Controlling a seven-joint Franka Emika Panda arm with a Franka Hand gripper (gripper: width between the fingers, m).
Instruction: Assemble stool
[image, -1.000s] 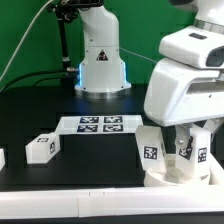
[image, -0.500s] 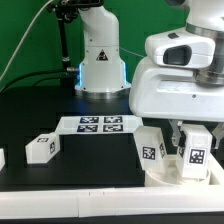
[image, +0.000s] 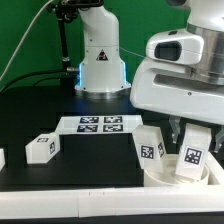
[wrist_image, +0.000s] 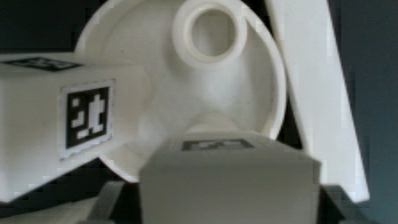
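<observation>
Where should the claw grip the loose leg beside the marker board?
Come from above onto the loose leg, closing on its two upright side faces. It is a block lying on the table, apart from the marker board, with both sides free.

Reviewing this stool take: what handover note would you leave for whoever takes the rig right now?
The gripper is shut on the gripped leg, at the seat on the exterior view's right.
A second leg leans at the seat; I cannot tell if it is socketed. One socket shows empty.
A loose leg lies toward the exterior view's left, near the marker board. A white piece is cut off at the left edge.
Left to do: probably insert the gripped leg, then fetch the loose leg.
</observation>
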